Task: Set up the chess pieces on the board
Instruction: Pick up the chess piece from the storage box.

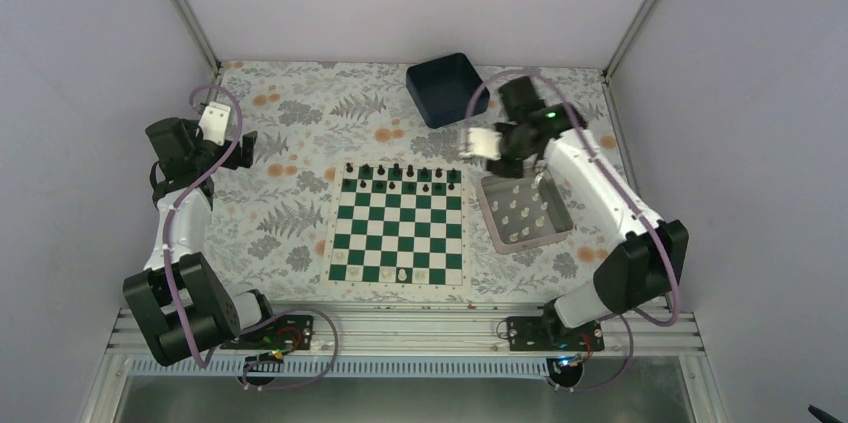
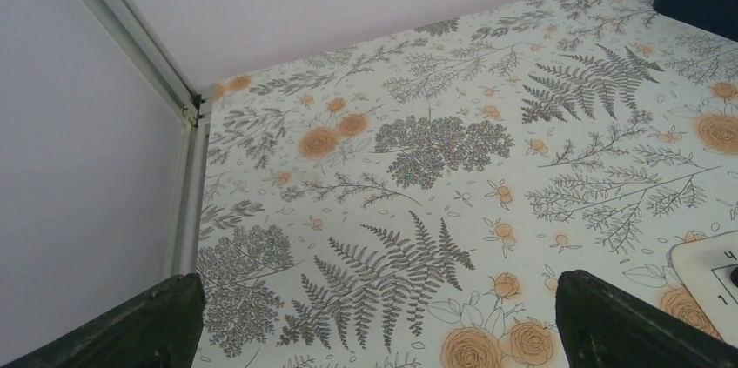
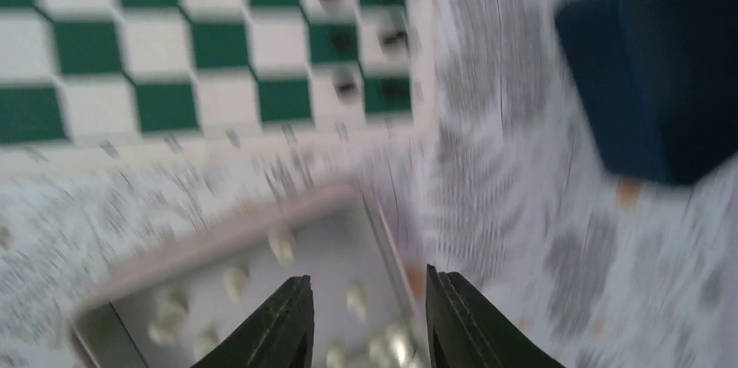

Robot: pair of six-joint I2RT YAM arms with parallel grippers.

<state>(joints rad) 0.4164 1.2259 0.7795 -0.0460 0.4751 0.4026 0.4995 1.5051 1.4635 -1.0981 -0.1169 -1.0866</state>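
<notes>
1. The chess pieces (image 1: 520, 213) (image 3: 235, 279), small rounded cream plastic, mostly lie scattered in a shallow grey plastic tray (image 1: 492, 215) (image 3: 218, 242). The tray sits just right of the board, with a raised rim.
2. A few more cream ones (image 1: 402, 273) stand on the board's near row, small and hard to tell apart from above.
3. The board (image 1: 400, 228) (image 3: 157, 46) lies flat in the middle of the desk, matte dark green and white squares inside a cream border.
4. Small black pieces (image 1: 400, 175) (image 3: 348, 85) fill its two far rows.
5. The right fingers (image 3: 278, 324), dark tapering wedges, hang over the tray's far end. They are parted with nothing between them, only loose pieces in the tray below. That wrist view is smeared with blur.
6. A dark blue square bin (image 1: 447, 88) (image 3: 661, 72) with upright walls sits beyond the board's far right corner, apart from the tray.
7. The desk (image 1: 290, 213) wears a pale cloth printed with grey ferns and orange roses.
8. The left fingers (image 2: 148, 324), black and rough-textured, are spread wide over bare cloth at the left, well apart from the board and holding nothing.
9. Plain pale walls close the desk in, with metal posts at the far corners.
</notes>
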